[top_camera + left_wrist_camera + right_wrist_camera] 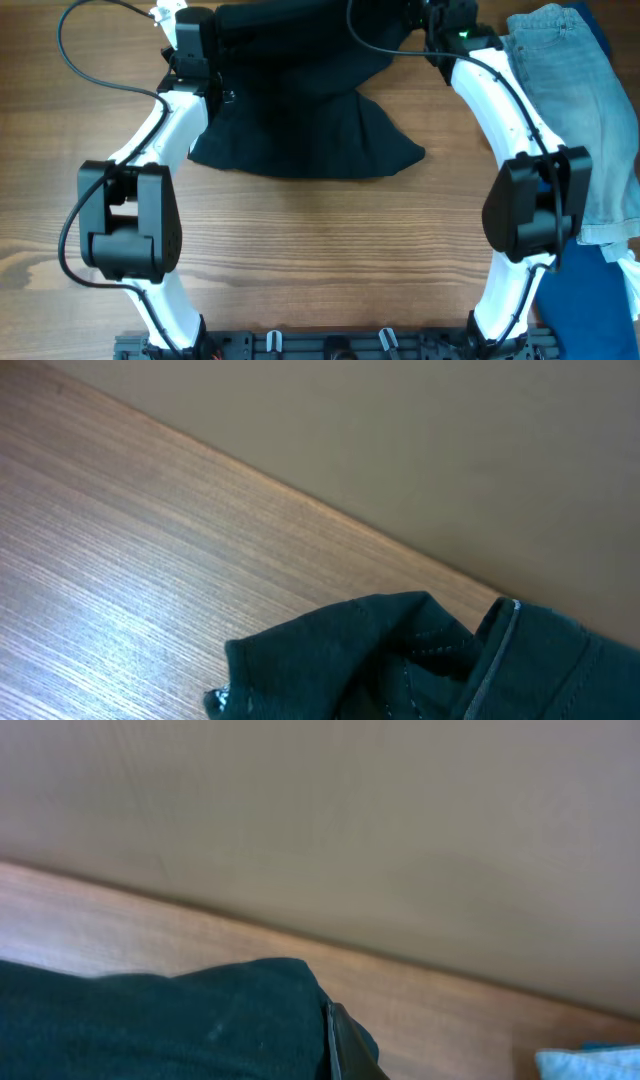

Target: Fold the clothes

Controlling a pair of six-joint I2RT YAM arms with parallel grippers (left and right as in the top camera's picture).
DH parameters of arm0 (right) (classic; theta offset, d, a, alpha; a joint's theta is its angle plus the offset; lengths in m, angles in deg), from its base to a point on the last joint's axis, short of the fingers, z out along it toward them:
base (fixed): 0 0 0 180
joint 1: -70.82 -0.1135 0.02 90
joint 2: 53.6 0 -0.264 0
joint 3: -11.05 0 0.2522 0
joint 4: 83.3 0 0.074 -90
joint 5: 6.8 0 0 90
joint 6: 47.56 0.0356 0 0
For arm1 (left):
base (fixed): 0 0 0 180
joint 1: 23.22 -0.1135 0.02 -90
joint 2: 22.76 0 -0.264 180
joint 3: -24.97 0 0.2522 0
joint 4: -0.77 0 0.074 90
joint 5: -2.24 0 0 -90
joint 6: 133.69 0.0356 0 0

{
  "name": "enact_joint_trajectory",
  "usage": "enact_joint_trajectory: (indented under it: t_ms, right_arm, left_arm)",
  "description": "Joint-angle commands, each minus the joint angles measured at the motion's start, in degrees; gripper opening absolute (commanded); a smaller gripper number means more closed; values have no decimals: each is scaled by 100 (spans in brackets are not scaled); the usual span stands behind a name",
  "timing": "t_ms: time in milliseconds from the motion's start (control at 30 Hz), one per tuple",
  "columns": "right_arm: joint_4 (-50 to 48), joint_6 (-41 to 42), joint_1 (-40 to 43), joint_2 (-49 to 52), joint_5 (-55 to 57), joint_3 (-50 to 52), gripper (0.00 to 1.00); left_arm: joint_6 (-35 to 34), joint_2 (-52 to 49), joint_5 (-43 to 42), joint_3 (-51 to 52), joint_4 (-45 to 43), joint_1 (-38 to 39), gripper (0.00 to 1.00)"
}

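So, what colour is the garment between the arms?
The garment is plain black; the overhead view shows it best.

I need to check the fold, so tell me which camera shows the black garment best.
Overhead. It shows most of the black garment spread on the table, its near edge flaring out. The left wrist view catches only a bunched corner with stitching; the right wrist view only a smooth dark fold.

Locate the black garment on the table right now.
Overhead, the black garment lies at the far middle of the table, its far part held up between the left gripper and right gripper; the light blue jeans sit to its right.
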Motion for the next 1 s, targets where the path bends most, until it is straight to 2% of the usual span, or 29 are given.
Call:
enact_joint_trajectory:
  t_ms: [0, 433, 667, 967]
  right_arm:
    - [109, 160, 212, 267, 573, -70, 4]
    - [-9, 313, 203, 400, 481, 142, 4]
    - [352, 1038, 201, 400, 332, 142, 4]
    - [492, 1104, 190, 398, 330, 140, 4]
  left_arm:
    - [157, -243, 542, -37, -26, -254, 4]
    - [155, -903, 557, -39, -269, -354, 4]
    - [155, -918, 557, -39, -304, -376, 4]
    - [157, -907, 557, -39, -389, -365, 4]
